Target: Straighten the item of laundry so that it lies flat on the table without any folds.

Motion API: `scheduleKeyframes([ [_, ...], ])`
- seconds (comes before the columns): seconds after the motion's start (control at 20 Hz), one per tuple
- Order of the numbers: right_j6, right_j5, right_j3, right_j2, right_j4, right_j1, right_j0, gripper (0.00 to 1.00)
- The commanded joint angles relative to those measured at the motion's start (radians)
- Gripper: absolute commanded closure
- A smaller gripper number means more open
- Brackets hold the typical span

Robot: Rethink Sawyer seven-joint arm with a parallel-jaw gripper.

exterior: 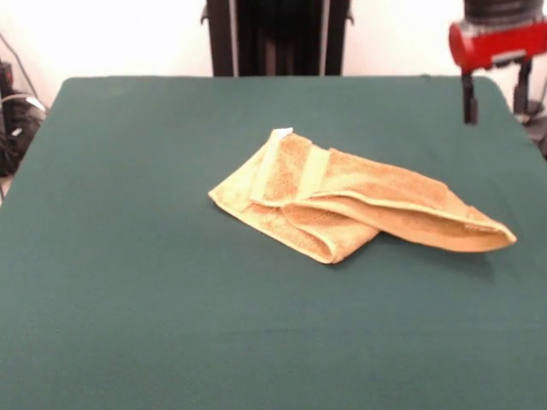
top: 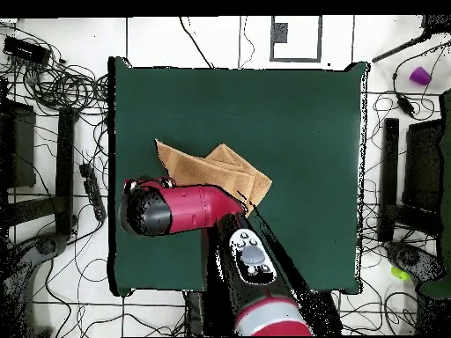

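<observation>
The orange-yellow towel lies crumpled near the middle of the dark green table, folded over itself in several layers. A rolled fold reaches out to the right, and a small white label shows at the towel's back left corner. My gripper hangs from its red body above the table's far right corner, well clear of the towel, open and empty. In the overhead view the towel is partly covered by my red arm, which hides the gripper.
The black pedestal stands behind the table's far edge. Cables lie off the left side. In the overhead view, cables and dark equipment surround the table, and a purple cup sits on the floor.
</observation>
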Motion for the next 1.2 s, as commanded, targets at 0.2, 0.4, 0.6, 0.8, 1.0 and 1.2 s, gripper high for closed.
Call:
scheduleKeyframes([
  [0.2,0.156,-0.147,0.261,0.084,-0.019,-0.024,-0.095,0.00],
  [0.4,0.038,0.005,0.074,0.035,-0.020,0.037,-0.134,0.00],
  [0.6,-0.028,0.049,-0.161,0.015,-0.038,0.220,-0.154,0.00],
  [0.8,-0.018,0.101,-0.376,-0.082,-0.056,0.349,-0.065,0.00],
  [1.0,-0.033,0.150,-0.518,-0.114,-0.068,0.436,-0.035,0.00],
  [1.2,-0.071,0.206,-0.594,-0.085,-0.075,0.483,-0.060,0.00],
])
